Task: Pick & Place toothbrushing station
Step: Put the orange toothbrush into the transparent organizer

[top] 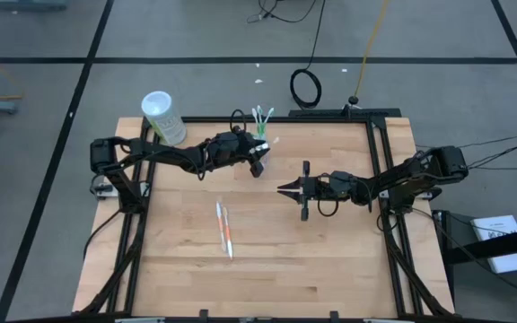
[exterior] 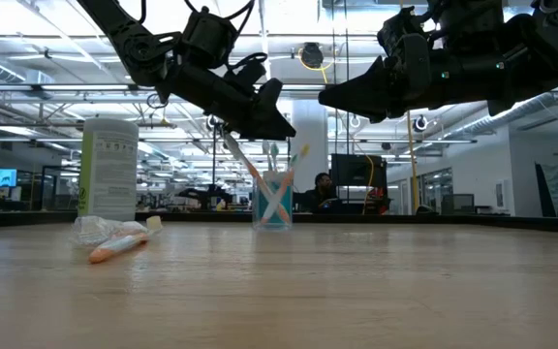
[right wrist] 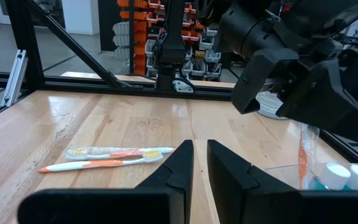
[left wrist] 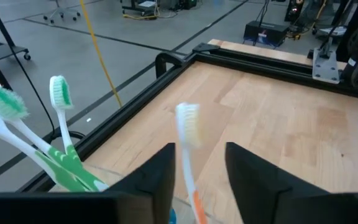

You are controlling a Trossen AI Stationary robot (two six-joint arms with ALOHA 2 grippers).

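Observation:
A small clear cup stands near the table's far edge and holds three green-and-white toothbrushes and two orange-and-white ones, all head up. My left gripper hovers open just on the near side of the cup. In the left wrist view its fingers stand on either side of an orange brush without touching it. My right gripper hangs above the table's middle, empty, its fingers shut but for a narrow slit. Two more toothbrushes lie flat on the table, left of centre.
A white canister with green print stands at the far left corner. A black frame rail runs along the table's right and far edges. Bare wood lies near the front edge. A person sits far off in the room behind.

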